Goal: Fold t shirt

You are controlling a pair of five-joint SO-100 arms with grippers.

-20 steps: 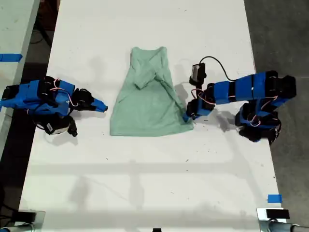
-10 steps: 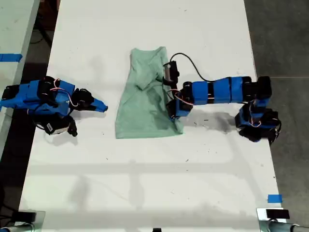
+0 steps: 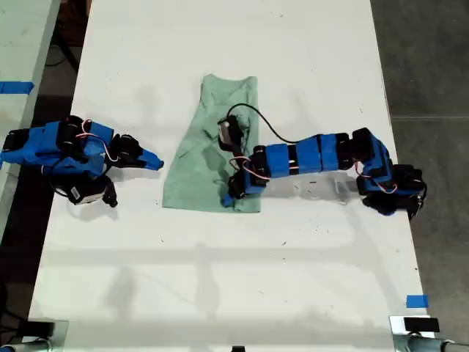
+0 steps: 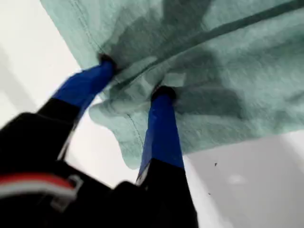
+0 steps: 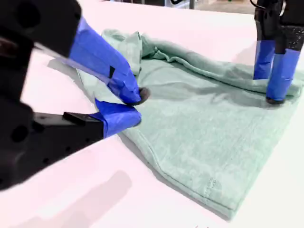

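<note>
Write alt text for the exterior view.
A blue arm reaches in from the exterior view's right, my first pincer gripping a folded-over edge of the mint-green t shirt on a white table. My second pincer rests beside the shirt, at the view's left.

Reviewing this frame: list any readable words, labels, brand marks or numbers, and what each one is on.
None can be read in any view.
The t shirt shows no print or tag.
My first gripper and my second gripper show no lettering.
The blue tape on the table is blank.

White table (image 3: 220, 279), grey floor (image 3: 429, 51) beside it, blue tape (image 3: 416, 301) at its edge.
</note>
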